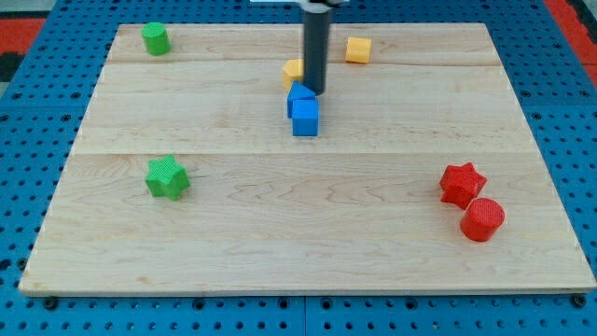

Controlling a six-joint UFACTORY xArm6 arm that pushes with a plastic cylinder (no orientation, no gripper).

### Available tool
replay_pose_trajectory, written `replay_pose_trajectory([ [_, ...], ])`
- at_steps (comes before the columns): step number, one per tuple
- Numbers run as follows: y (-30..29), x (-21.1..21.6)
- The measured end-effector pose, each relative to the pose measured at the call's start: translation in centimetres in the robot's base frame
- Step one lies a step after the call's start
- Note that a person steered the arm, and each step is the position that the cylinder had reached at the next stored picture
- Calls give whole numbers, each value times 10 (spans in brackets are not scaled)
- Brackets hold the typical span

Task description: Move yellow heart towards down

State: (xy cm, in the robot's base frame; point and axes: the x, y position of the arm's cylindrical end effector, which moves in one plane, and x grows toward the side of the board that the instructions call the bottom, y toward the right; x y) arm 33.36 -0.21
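A yellow block, partly hidden behind the rod, lies near the board's top middle; its shape is hard to make out. A second yellow block lies up and to the right of it. My tip rests just right of the first yellow block's lower edge and against the top right of a blue block. A blue cube touches that blue block from below.
A green block sits at the top left and a green star at the left middle. A red star and a red cylinder sit together at the lower right. The wooden board rests on a blue pegboard.
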Motion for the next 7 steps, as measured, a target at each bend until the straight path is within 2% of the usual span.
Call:
replay_pose_trajectory([
  [1, -39, -2],
  [2, -38, -31],
  [3, -25, -70],
  [4, 51, -68],
  [5, 86, -90],
  [7, 76, -141],
])
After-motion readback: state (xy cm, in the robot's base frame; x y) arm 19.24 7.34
